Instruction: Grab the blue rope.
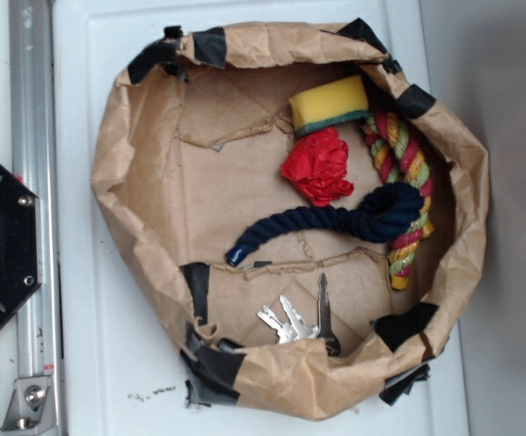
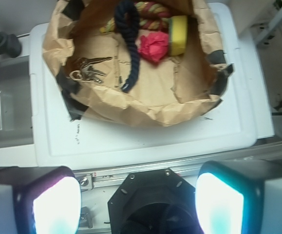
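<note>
The blue rope (image 1: 335, 221) lies across the floor of a crumpled brown paper basket (image 1: 135, 163), its looped knot at the right and its shiny blue capped tip (image 1: 236, 255) at the left. In the wrist view the blue rope (image 2: 129, 44) runs from the top edge down to its tip. My gripper (image 2: 138, 202) hangs well back from the basket, above the black robot base (image 2: 155, 204). It is open, with two glowing white pads (image 2: 58, 207) wide apart and nothing between them. The exterior view does not show the gripper.
Inside the basket are a red, yellow and green striped rope (image 1: 403, 173), a yellow sponge (image 1: 328, 103), a crumpled red cloth (image 1: 318, 166) and a bunch of keys (image 1: 297, 320). The basket sits on a white surface (image 1: 108, 345), with a metal rail (image 1: 31, 136) at the left.
</note>
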Robot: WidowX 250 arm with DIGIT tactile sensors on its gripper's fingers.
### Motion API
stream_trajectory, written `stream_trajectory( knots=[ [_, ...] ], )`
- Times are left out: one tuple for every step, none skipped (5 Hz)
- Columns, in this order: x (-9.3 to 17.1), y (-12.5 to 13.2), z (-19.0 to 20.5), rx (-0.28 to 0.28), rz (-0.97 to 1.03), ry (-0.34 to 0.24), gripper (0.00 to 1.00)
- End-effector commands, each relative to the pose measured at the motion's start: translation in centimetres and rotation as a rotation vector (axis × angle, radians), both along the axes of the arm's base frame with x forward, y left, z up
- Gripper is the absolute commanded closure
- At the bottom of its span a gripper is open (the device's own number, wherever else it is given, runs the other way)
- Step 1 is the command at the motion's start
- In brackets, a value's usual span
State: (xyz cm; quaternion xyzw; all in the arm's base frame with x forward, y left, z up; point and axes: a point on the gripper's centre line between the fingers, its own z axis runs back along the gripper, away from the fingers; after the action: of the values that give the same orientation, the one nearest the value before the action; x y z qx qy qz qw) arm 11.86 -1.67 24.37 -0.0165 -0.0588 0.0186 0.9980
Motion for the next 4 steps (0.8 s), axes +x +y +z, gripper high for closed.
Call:
stream_trajectory(
  knots=[
    [0.0,0.0,0.0,0.0,0.0,0.0,0.0],
    [5.0,1.7,-3.5,-0.047,0.046,-0.12,0.0],
    [9.6,2.3,-6.3,0.014,0.119,-0.05,0.0],
    [13.1,1.7,-9.1,-0.038,0.128,-0.106,0.0]
  ],
)
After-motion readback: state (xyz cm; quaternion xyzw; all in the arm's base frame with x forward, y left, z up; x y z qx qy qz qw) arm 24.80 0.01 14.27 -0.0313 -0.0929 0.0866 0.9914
